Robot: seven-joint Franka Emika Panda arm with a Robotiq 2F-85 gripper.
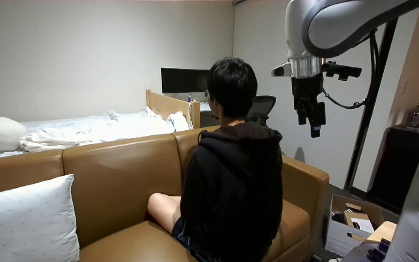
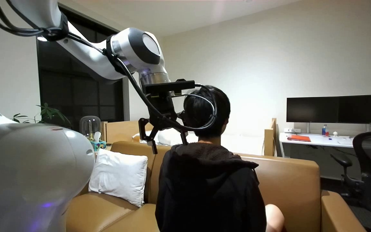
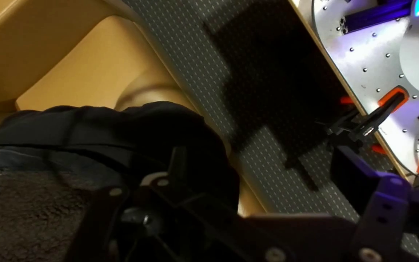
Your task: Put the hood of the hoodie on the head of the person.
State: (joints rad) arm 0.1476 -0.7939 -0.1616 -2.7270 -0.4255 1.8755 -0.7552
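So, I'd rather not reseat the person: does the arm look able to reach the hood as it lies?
Probably yes. The gripper is open; in an exterior view nothing shows between it and the hood, which hangs down below the head. The gripper would need to move closer, though.

My jaws: black. My arm (image 1: 340, 25): white, grey trim. Hoodie (image 1: 236, 185) black, hood lining (image 3: 24, 218) brown. Hair (image 1: 233, 82) black. Shorts (image 1: 182, 233) dark blue. Sofa (image 1: 122, 167) tan. Pillow (image 1: 24, 218) white, small grey dots. Carpet (image 3: 195, 54) dark grey, rows of pale flecks. Clamp (image 3: 378, 112) orange and black. Folder (image 2: 299, 138) red-orange.
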